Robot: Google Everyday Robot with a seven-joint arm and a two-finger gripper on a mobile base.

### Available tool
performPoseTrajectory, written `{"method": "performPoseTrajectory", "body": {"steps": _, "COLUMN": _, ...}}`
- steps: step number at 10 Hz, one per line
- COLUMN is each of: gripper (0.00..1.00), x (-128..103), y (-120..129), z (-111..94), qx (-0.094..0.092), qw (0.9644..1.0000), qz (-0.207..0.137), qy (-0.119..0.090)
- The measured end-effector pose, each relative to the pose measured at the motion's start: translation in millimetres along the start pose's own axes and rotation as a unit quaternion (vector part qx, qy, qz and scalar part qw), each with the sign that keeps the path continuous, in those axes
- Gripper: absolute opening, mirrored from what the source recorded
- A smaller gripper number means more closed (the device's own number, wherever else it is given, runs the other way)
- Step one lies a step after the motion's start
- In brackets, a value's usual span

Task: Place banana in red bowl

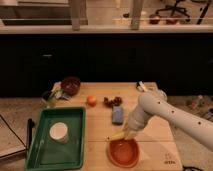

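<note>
Wooden table (160,132): green tray (75,120) with white cup (58,132), orange (91,100), blue sponge (118,114), maroon bowl (70,85).
Gripper (128,133): clamped on banana (118,135), just above red bowl (124,152) rim.

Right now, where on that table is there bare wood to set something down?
Bare wood lies between the green tray and red bowl, and right of the blue sponge. The back edge is crowded: maroon bowl, orange. The gripper, shut on the banana, hangs just above the red bowl.
</note>
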Motion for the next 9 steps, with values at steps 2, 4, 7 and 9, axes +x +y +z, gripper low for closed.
{"method": "performPoseTrajectory", "body": {"steps": 2, "gripper": 0.01, "x": 2, "y": 3, "z": 1, "qx": -0.007, "qw": 0.9999, "qz": -0.011, "qy": -0.001}}
{"method": "performPoseTrajectory", "body": {"steps": 4, "gripper": 0.01, "x": 3, "y": 6, "z": 2, "qx": -0.013, "qw": 0.9996, "qz": -0.025, "qy": -0.002}}
{"method": "performPoseTrajectory", "body": {"steps": 7, "gripper": 0.01, "x": 6, "y": 12, "z": 4, "qx": -0.023, "qw": 0.9988, "qz": -0.042, "qy": -0.003}}
{"method": "performPoseTrajectory", "body": {"steps": 9, "gripper": 0.01, "x": 8, "y": 15, "z": 5, "qx": -0.029, "qw": 0.9978, "qz": -0.059, "qy": -0.003}}
